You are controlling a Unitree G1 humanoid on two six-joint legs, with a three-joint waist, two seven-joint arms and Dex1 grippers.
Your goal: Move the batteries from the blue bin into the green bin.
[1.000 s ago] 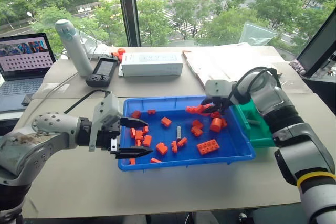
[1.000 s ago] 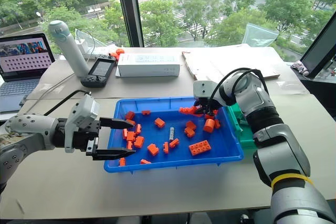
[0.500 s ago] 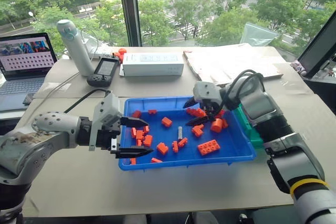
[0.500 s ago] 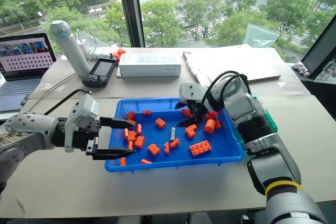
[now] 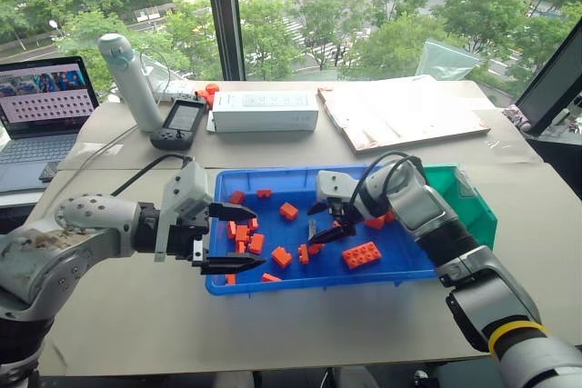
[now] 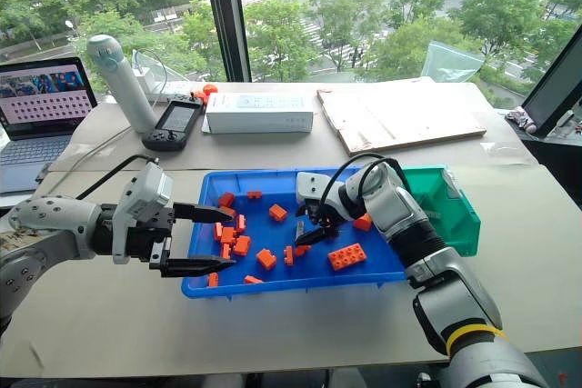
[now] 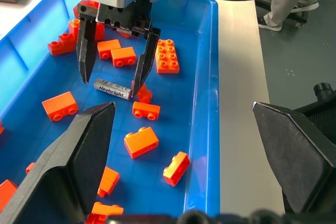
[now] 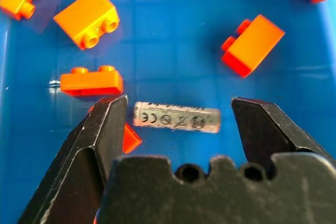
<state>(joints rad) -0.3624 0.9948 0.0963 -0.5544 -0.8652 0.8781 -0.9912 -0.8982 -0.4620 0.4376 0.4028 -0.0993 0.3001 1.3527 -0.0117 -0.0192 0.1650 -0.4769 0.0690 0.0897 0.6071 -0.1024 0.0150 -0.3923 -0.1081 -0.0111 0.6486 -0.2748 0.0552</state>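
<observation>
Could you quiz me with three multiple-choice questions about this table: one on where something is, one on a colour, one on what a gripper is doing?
1. Where does the battery lie?
A. in the green bin
B. on the floor of the blue bin
C. on the laptop

2. What colour are the toy bricks scattered in the blue bin?
A. orange
B. yellow
C. white

3. How does the right gripper stand?
A. shut on a brick
B. shut on the battery
C. open, one finger on each side of the battery

Answers:
1 B: the right wrist view shows it lying flat on blue plastic among bricks.
2 A: every brick in view is orange.
3 C: both wrist views show gaps between the fingers and the battery.
</observation>
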